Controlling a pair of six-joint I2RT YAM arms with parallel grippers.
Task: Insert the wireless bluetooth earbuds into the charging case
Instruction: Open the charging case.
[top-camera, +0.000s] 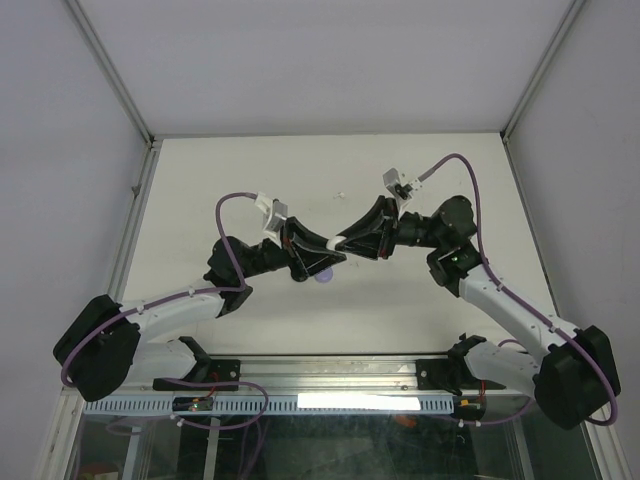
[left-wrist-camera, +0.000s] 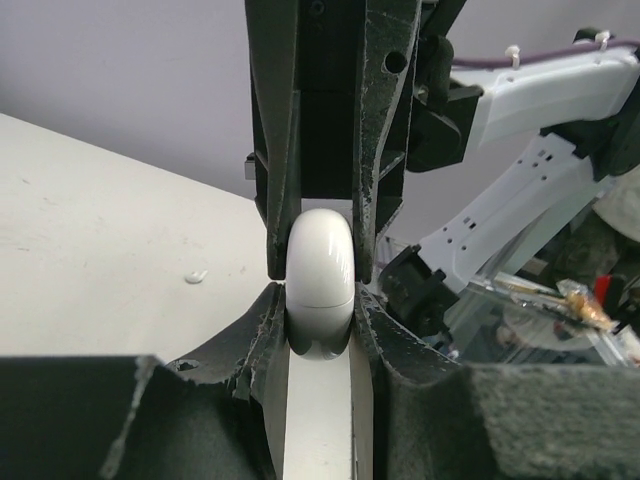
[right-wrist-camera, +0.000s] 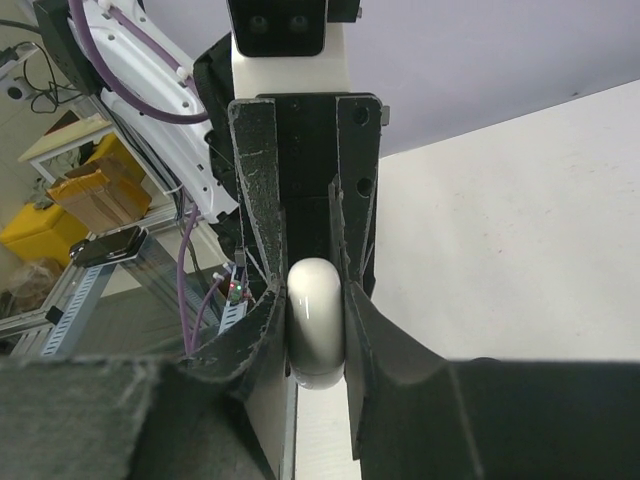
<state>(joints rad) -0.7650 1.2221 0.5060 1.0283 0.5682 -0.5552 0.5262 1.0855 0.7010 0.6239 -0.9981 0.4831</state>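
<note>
Mid-table, raised off the surface: left gripper and right gripper meet tip to tip.

- Both are clamped on the same white charging case, one on each end.
- The case is oval and glossy. A seam line runs across it near the left gripper's fingers.
- The right gripper's fingers pinch the other half from the opposite side.
- Lavender object lies on the table just below the left gripper. It is partly hidden, so I can't tell what it is.
- Farther out, a white speck lies on the table, too small to identify.
</note>
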